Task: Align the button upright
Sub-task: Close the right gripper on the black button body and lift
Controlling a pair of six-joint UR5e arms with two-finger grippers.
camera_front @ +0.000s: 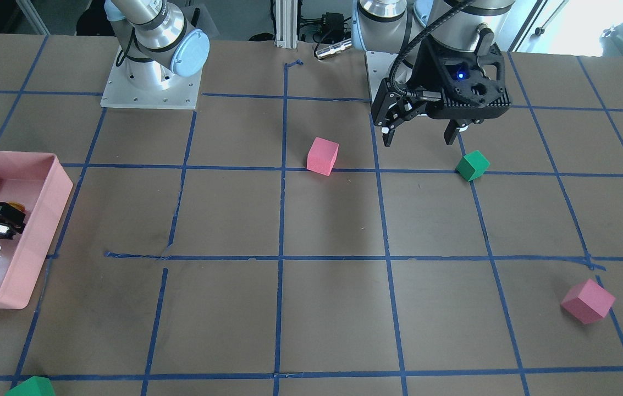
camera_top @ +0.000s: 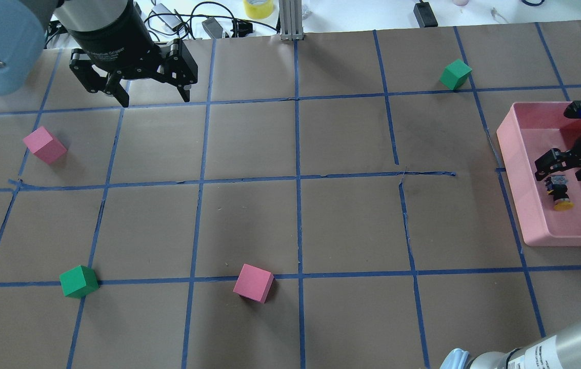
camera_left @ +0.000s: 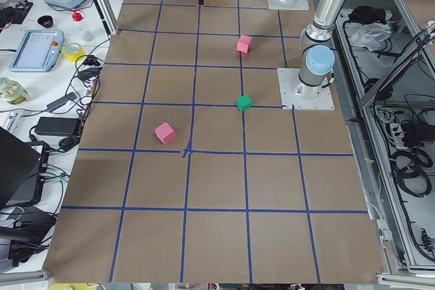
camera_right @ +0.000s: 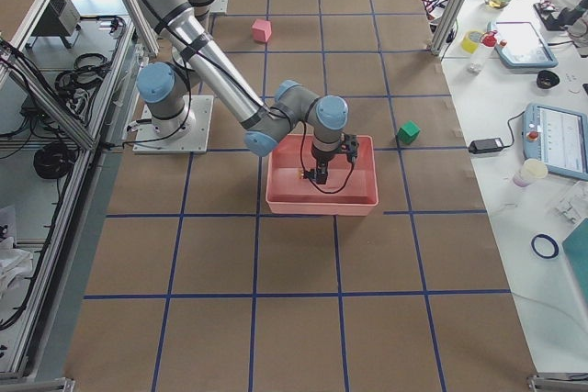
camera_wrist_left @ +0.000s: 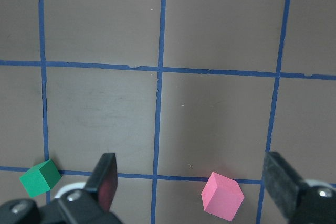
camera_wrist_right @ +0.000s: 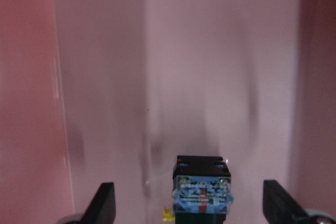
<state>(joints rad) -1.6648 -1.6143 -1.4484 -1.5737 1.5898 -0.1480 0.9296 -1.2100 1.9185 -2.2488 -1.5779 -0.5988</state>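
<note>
The button (camera_top: 559, 192) lies on its side on the floor of the pink tray (camera_top: 512, 154), yellow cap toward the robot and terminal base toward my right gripper (camera_top: 561, 171). That gripper is low inside the tray, open, its two fingers spread either side of the button's base without touching it. In the right wrist view the button's (camera_wrist_right: 202, 192) black-and-white terminal end faces the camera between the fingers (camera_wrist_right: 105, 203). The front-facing view shows the button (camera_front: 6, 219) at the gripper's tips. My left gripper (camera_top: 154, 97) hangs open and empty above the table, far from the tray.
Two pink cubes (camera_top: 44, 144) (camera_top: 253, 283) and two green cubes (camera_top: 79, 281) (camera_top: 455, 74) lie scattered on the brown table with blue tape lines. The tray's walls (camera_front: 61, 187) enclose the right gripper. The left wrist view shows a green cube (camera_wrist_left: 39, 178) and a pink cube (camera_wrist_left: 223, 196) below.
</note>
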